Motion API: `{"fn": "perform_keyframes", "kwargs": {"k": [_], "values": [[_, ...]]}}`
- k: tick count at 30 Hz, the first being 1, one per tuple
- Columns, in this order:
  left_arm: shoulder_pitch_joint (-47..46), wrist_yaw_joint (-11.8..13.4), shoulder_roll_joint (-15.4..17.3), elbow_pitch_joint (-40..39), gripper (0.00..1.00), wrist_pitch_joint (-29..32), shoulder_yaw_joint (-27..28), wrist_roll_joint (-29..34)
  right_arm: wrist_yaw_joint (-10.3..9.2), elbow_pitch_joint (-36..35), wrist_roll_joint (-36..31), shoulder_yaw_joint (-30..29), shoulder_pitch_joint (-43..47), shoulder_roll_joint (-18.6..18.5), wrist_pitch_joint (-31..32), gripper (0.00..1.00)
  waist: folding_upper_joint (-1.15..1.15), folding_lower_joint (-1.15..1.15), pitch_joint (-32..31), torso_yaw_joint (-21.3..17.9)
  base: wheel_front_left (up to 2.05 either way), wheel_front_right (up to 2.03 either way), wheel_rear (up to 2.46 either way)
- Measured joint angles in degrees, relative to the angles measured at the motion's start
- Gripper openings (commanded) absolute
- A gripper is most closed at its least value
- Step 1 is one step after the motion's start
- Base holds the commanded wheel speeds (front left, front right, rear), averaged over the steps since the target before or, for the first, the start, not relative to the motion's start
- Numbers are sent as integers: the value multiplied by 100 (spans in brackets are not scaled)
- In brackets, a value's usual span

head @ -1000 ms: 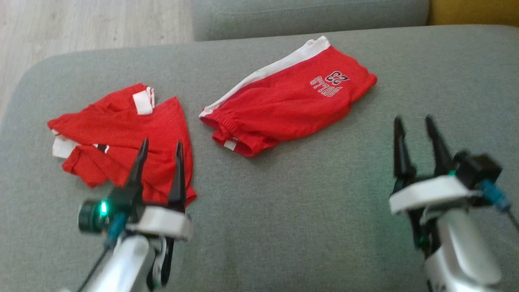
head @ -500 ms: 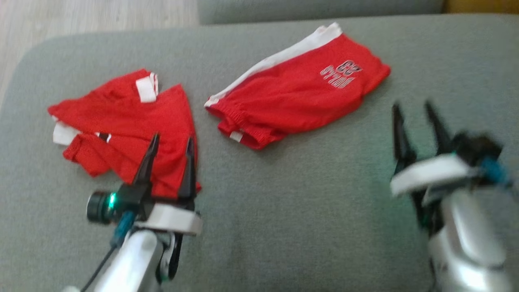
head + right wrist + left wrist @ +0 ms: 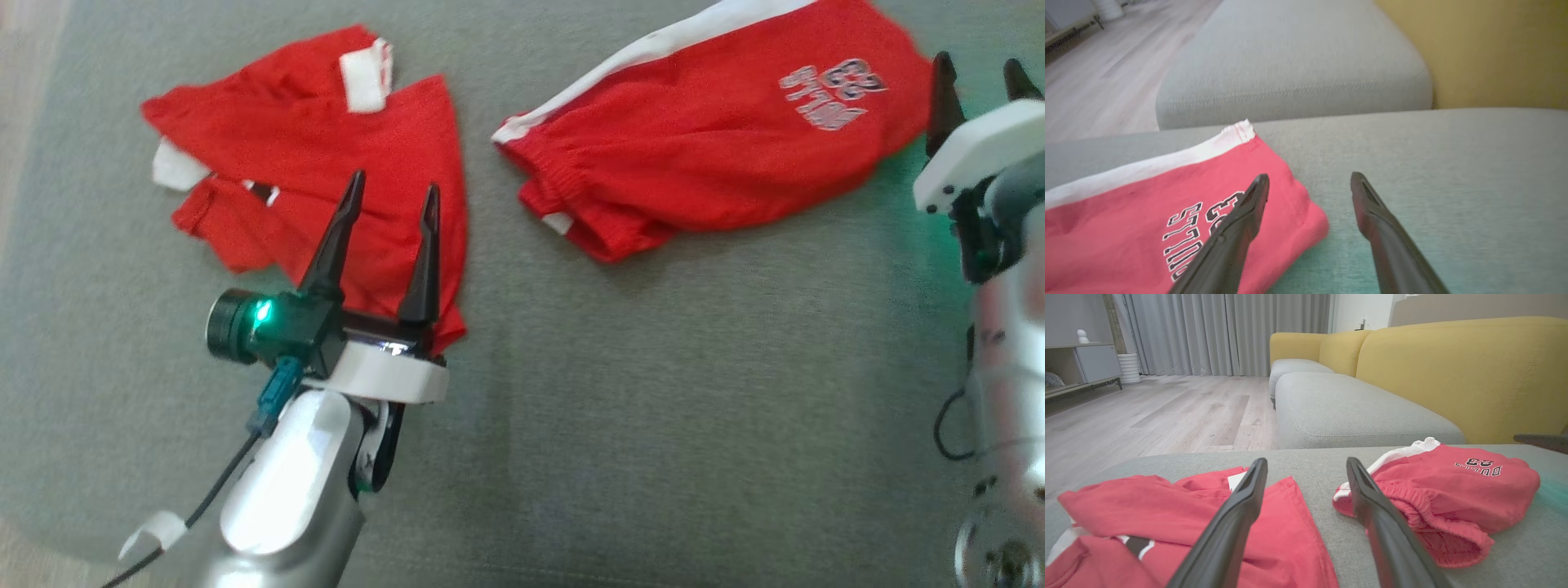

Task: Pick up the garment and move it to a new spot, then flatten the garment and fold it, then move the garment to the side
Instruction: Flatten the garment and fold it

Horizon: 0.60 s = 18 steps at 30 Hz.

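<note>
Both hands gape empty: left hand [image 3: 393, 181] over the crumpled red-and-white garment [image 3: 286, 147] at ten o'clock on the grey sofa cushion [image 3: 653, 408], right hand [image 3: 977, 64] beside folded red shorts [image 3: 718, 163] at one o'clock. Likely best: pinch one hem low.

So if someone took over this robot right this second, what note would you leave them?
Left claw: open, empty, above the near corner of the crumpled red top.
Right claw: open, empty, at the printed end of the red shorts.
Both garments lie apart on the grey cushion.
Done: nothing lifted yet; the shorts look folded.
To do: pick up, move, flatten, fold, set aside.
</note>
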Motion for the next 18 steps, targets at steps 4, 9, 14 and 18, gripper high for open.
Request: {"fn": "perform_keyframes", "kwargs": {"k": [4,9,14,18], "values": [[-142,-49,-79,1,100,0,9,59,1,714,-319,-77,-371,-135,174,100,0,-1,187,204,0,0,0],[-170,-101,-137,7,100,0,36,116,1,1193,-553,-82,-610,-302,279,100,0,-2,323,315,0,0,0],[-208,-144,-181,30,100,0,113,155,0,1651,-591,157,-1009,-367,275,22,0,-2,386,341,0,0,0],[-226,-145,-210,48,100,0,177,210,0,1938,-431,469,-1132,-348,36,0,0,-2,361,272,0,0,0]]}}
